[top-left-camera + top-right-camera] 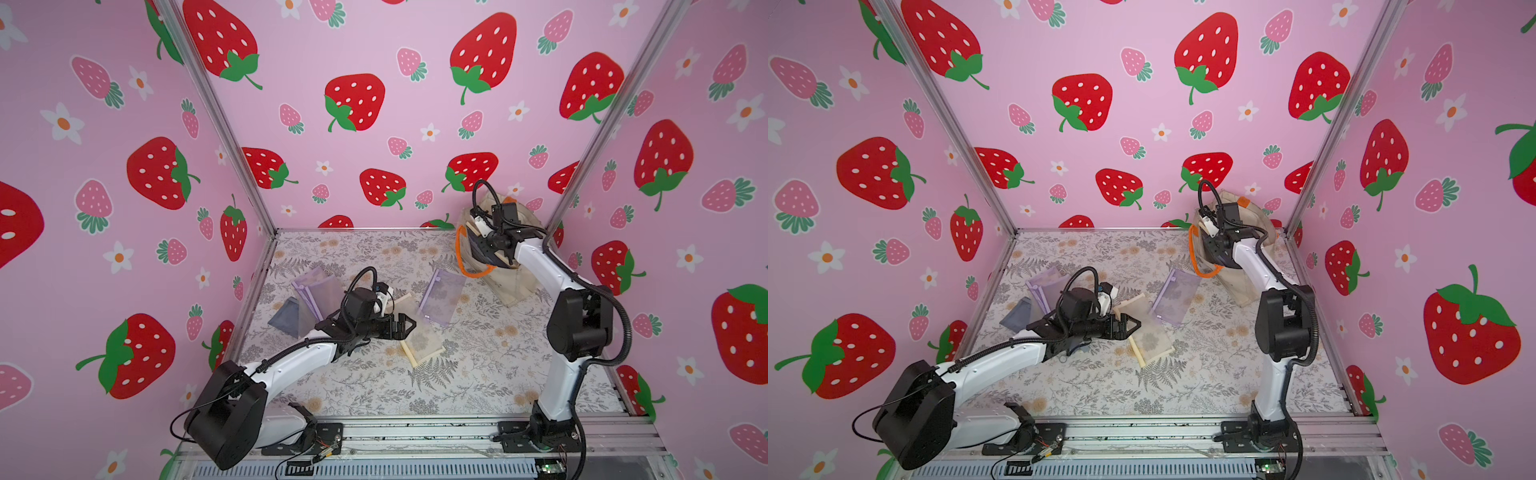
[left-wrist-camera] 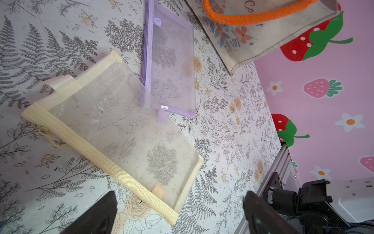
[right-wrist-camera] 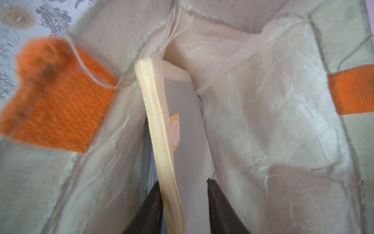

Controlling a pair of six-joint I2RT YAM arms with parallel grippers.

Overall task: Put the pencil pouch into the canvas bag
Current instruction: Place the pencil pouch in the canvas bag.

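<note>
Pencil pouch (image 3: 162, 125) sits in canvas bag (image 3: 263, 101), right pincer (image 3: 182, 181) reaching inside with jaws parted around it, left pincer (image 2: 179, 194) gaping empty

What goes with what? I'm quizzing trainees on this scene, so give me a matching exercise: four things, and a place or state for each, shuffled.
1. left hand
2. right hand
3. canvas bag
4. purple pouch nearest the bag

A. stands in the far corner on the robot's right
B. lies flat on the table
C. open above the yellow pouch lying on the table
D. inside the bag, beside a second yellow pouch

Pairs: 1-C; 2-D; 3-A; 4-B
</note>
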